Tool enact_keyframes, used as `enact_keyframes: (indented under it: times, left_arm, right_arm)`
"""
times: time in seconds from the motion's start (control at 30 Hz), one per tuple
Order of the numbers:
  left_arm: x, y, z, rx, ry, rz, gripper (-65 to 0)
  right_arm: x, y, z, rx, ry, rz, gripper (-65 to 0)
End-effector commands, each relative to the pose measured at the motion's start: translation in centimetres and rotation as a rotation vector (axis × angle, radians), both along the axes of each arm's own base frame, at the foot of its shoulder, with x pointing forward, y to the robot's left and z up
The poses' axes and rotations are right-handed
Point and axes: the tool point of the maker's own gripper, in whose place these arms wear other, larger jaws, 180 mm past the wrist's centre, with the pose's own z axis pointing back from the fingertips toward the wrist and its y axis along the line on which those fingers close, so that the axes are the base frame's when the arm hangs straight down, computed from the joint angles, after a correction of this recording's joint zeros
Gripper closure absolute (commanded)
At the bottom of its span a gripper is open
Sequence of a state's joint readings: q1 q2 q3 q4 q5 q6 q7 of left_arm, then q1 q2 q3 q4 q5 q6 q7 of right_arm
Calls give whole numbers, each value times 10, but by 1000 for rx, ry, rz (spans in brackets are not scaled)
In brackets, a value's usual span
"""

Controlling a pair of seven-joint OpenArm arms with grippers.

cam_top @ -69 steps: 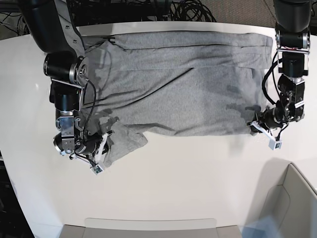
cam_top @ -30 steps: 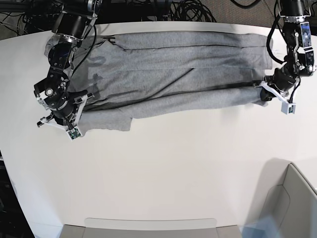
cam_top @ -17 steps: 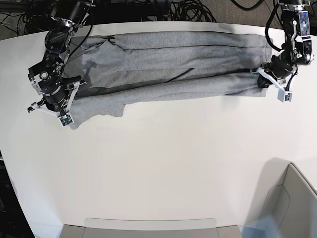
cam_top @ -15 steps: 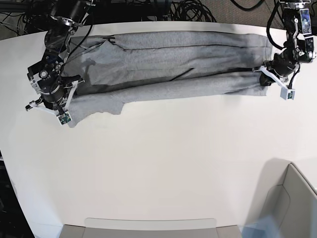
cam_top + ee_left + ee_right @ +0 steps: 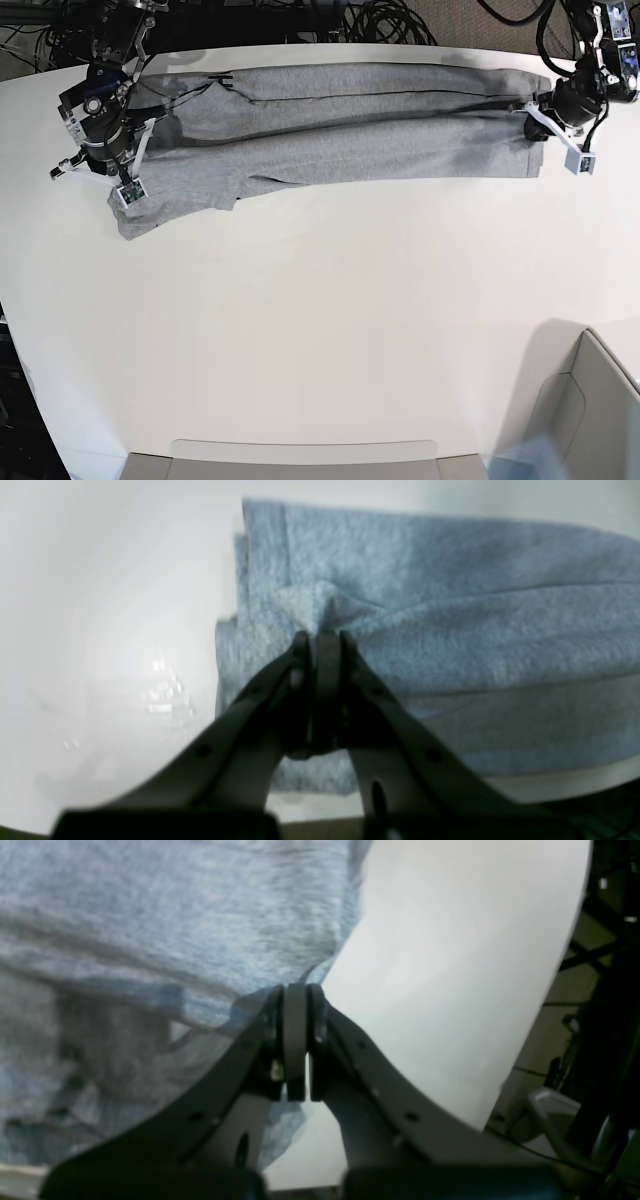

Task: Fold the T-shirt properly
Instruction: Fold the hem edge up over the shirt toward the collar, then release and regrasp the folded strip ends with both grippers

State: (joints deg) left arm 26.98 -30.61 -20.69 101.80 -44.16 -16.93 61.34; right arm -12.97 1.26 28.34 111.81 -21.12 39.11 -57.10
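T-shirt (image 5: 350, 140) lies as a long folded band along the white table's (image 5: 330, 330) far edge; left gripper (image 5: 322, 637) and right gripper (image 5: 295, 990) each clamp its ends, cables (image 5: 390, 20) behind

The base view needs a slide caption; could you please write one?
Both end effectors, left and right, pinch opposite ends of the grey T-shirt, folded lengthwise on the white table.

I see a white table (image 5: 330, 320) with a rounded far edge, and the only thing lying on it is the grey T-shirt (image 5: 350, 140), stretched in a long folded band across the far side. One loose flap of it spills toward me at the band's left end.
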Motion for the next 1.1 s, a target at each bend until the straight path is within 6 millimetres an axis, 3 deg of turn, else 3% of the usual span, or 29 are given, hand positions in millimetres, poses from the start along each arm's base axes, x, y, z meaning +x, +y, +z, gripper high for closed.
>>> enact_keyframes:
  times: [0.0,0.3,0.4,0.53,0.63,0.8,1.0,1.07]
  left_arm:
    - [5,7,8,25,-29,-2,0]
    - [-3,4,-4,-3,4,28,-16]
    - [-4,4,-3,-2,3,22,-162]
    - [4,-9,15,9,-52,-30,-170]
    - [9,-17,26,14,-84,-54,-195]
    - [8,-19,25,8,-85,-46,-307]
    - [1,4,31,30,-70,35,-317]
    - [1,3,31,26,-68,32,-317]
  right_arm:
    - [4,0,7,-9,-28,27,0]
    - [-1,11,-1,28,-33,44,-6]
    - [0,11,0,31,-36,48,-134]
    - [4,11,3,28,-47,51,-237]
    - [8,12,5,32,-60,49,-241]
    - [11,10,8,26,-67,51,-241]
    - [14,13,9,31,-75,57,-241]
    - [22,14,15,33,-98,57,-241]
